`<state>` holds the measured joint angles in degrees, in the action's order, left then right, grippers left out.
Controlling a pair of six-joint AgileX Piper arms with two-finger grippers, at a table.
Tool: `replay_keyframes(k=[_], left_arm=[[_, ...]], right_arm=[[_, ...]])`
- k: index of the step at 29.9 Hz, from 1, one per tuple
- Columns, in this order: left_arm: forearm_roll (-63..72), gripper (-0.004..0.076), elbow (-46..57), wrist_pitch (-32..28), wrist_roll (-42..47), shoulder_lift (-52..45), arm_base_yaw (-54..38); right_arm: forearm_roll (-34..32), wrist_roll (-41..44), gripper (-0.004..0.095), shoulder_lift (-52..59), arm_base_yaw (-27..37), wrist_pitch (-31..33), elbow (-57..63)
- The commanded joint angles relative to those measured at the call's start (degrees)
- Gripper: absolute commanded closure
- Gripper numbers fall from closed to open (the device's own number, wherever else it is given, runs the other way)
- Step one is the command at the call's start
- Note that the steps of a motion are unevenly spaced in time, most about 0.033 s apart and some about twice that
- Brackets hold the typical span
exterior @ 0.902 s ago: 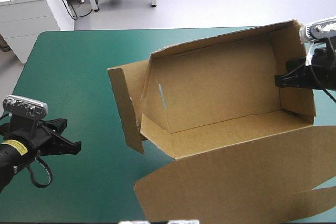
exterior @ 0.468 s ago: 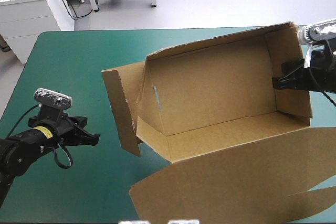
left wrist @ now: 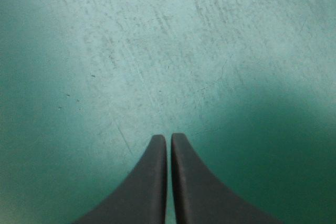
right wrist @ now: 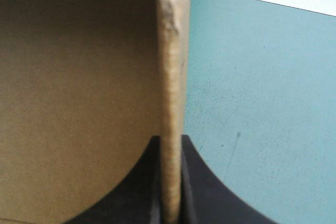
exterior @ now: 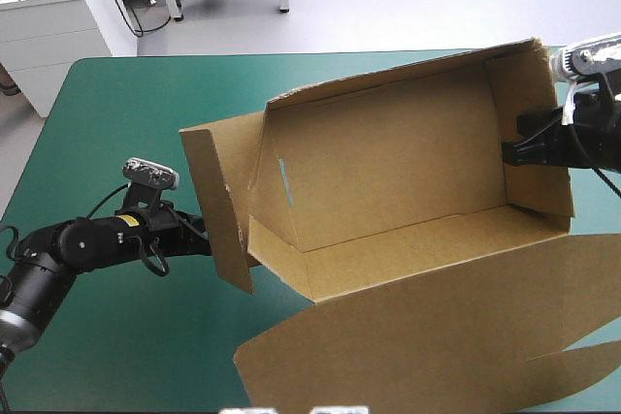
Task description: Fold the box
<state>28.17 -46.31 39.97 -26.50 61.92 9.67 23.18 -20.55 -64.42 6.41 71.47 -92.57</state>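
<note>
The brown board box [exterior: 388, 172] stands on the right half of the table [exterior: 58, 336], which wears a smooth teal-green cover [exterior: 126, 113]. It is an open tray with its walls raised, turned a little askew to the table's edges. Its broad lid [exterior: 437, 336] lies flat toward the near edge and runs out of view at the right. At the box's left end a loose side flap [exterior: 218, 201] stands upright and swung outward. The right claw [exterior: 511, 152] is clenched on the top edge of the right end wall [exterior: 534, 133]. Its wrist view shows the board's thickness pinched between the two black fingers [right wrist: 142, 182], with the box's inside on one side and bare cover on the other. The left claw [exterior: 201, 242] is low over the cover just beside the outer flap. Whether it touches the board I cannot tell. Its fingers are pressed together with nothing between them, and only bare cover lies ahead.
</note>
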Motion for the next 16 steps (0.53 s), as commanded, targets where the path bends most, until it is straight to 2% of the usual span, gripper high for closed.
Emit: replay_keyframes(k=[1,6,11,16], left_arm=[[14.48,0.0707,-1.41,0.35,-12.43,1.39,-4.92],[35.62,0.0707,-1.41,15.57,-30.75,4.9,-17.98],[47.42,0.0709,-1.15,29.48,-41.1,8.38,-27.39],[52.0,0.0707,0.76,31.48,-41.55,11.67,-28.9]], right_arm=[[2.64,0.09,0.0927,0.82,0.34,0.22,-1.15],[2.64,0.09,0.0927,0.82,0.34,0.22,-1.15],[2.64,0.09,0.0927,0.82,0.34,0.22,-1.15],[2.74,0.09,0.0927,0.82,0.34,0.22,-1.15]])
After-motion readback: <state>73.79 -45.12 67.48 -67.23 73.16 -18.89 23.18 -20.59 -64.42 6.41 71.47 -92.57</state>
